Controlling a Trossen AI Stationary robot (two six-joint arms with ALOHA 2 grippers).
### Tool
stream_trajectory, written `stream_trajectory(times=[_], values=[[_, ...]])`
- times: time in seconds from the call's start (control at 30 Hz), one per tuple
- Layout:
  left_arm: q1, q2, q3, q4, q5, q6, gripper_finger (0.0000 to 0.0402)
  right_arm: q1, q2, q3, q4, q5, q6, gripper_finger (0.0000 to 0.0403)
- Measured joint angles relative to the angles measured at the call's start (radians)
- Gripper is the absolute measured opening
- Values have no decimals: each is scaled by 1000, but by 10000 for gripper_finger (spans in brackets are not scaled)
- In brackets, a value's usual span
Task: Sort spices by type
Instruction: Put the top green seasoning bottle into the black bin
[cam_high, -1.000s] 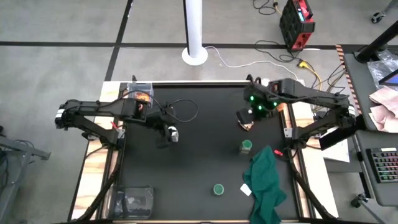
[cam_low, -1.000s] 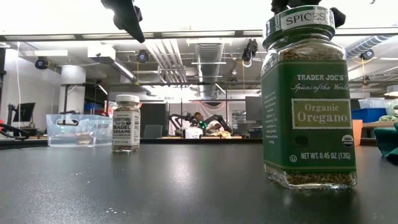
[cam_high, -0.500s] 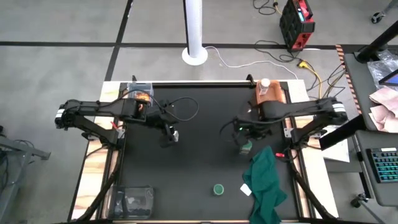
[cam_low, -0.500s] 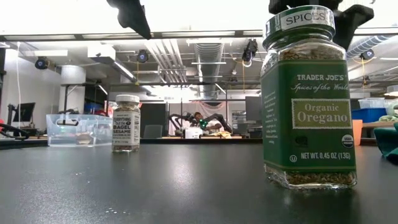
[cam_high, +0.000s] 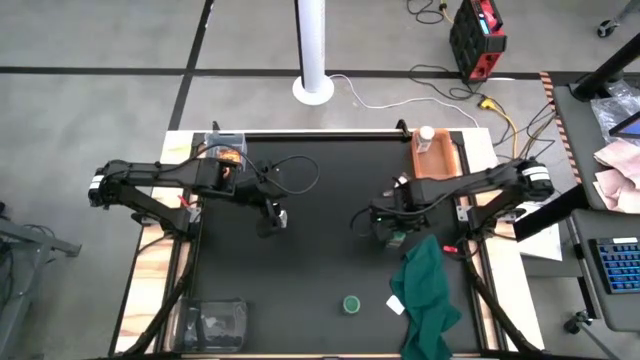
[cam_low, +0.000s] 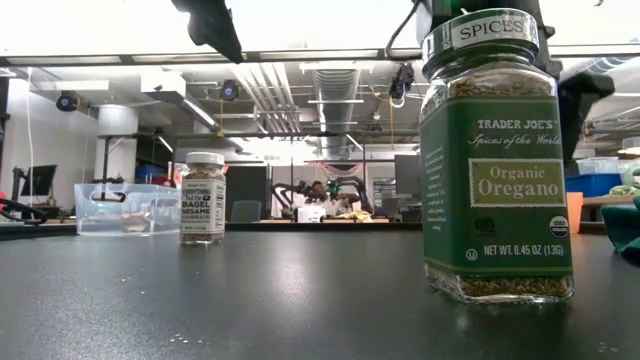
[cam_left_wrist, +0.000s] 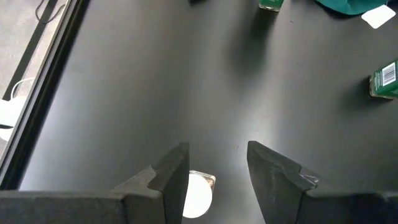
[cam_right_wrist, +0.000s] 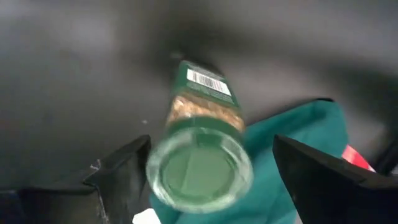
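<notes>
A green-lidded oregano jar (cam_high: 397, 238) stands upright on the black table, and my right gripper (cam_high: 384, 224) is open above it. In the right wrist view its fingers (cam_right_wrist: 124, 171) stand on either side of the jar's lid (cam_right_wrist: 202, 169), apart from it. A second green-lidded jar (cam_high: 351, 303) stands near the front and fills the low view (cam_low: 495, 160). My left gripper (cam_high: 274, 216) is open and hovers above a white-capped clear jar (cam_low: 203, 198), whose cap shows below the fingers (cam_left_wrist: 198, 194). Another white-capped jar (cam_high: 427, 135) stands in the orange tray (cam_high: 445, 165). An orange packet (cam_high: 228, 155) lies in a clear bin.
A dark green cloth (cam_high: 428, 290) lies crumpled just right of the right gripper, with a white paper scrap (cam_high: 396, 305) beside it. A clear bin (cam_high: 215, 322) stands at the near left corner. The middle of the black table is bare.
My right gripper has moved from near the orange tray toward the table's near edge and come down over the green-lidded jar, so its open fingers now straddle the lid. The tray and its white-capped jar have come into view behind the arm.
</notes>
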Motion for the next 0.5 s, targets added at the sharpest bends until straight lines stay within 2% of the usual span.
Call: stream_trajectory(times=[0.23, 0.33, 0.47, 0.5], values=[[0, 0, 0, 4, 0, 0, 145, 0, 2, -42, 105, -18, 23, 296], [0, 0, 0, 5, 0, -4, 145, 0, 4, -43, 117, -27, 40, 264], [0, 0, 0, 8, 0, -8, 146, 0, 4, -40, 116, -34, 35, 193], [0, 0, 0, 7, 0, -9, 146, 0, 4, -40, 116, -34, 20, 190]])
